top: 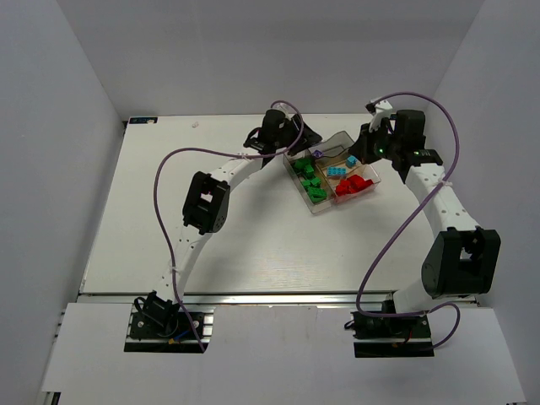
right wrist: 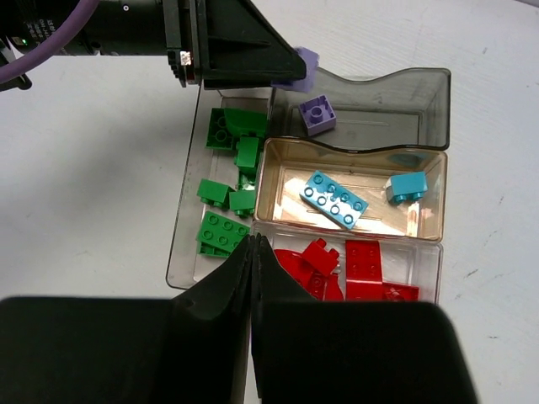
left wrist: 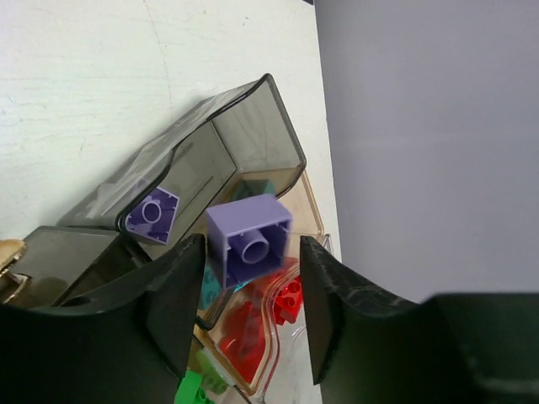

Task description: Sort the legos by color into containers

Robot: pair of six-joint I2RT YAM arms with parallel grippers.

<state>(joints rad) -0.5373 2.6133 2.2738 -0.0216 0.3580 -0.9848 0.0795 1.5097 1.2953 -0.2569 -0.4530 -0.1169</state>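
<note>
My left gripper is open above the clear tray. A light purple lego sits loose between its jaws, hollow underside towards the camera, with a gap on the right side. It shows at the fingertips in the right wrist view. A second purple lego lies in the smoky far compartment. Green legos fill the long section, cyan-blue legos the middle one, red legos the near one. My right gripper is shut and empty over the tray's right side, towards the back.
The tray lies at the back right of the white table, between the two wrists. The left gripper and right gripper flank it closely. Grey walls enclose the table on three sides. Purple cables arch over both arms.
</note>
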